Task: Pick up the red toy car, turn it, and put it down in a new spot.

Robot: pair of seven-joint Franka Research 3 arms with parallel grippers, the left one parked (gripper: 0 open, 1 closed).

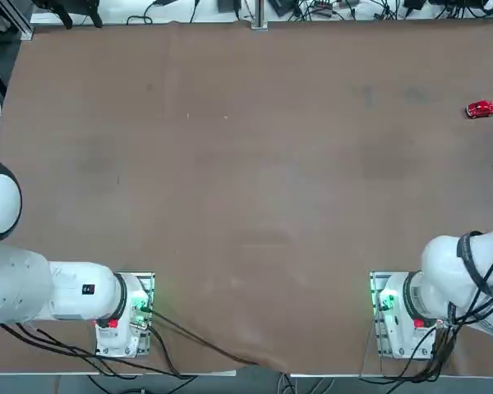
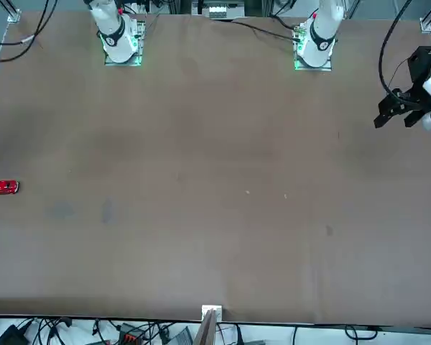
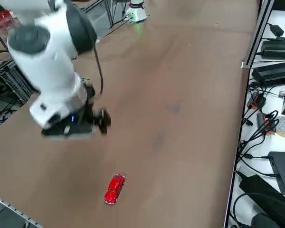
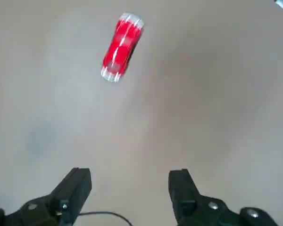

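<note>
Car, tiny, bright red and rounded [image 3: 115,189], sits on the broad brown tabletop [image 3: 180,118], near its edge on the working arm's side. Relative to that car, the black two-finger right gripper [image 4: 130,181] hangs above the table, nearer the robot's bases, its fingers spread wide with nothing between them.

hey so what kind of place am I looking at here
Probably a robotics lab or test bench: two robot arms on green-lit bases share a broad brown table, with cables and power adapters crowding its edge.
</note>
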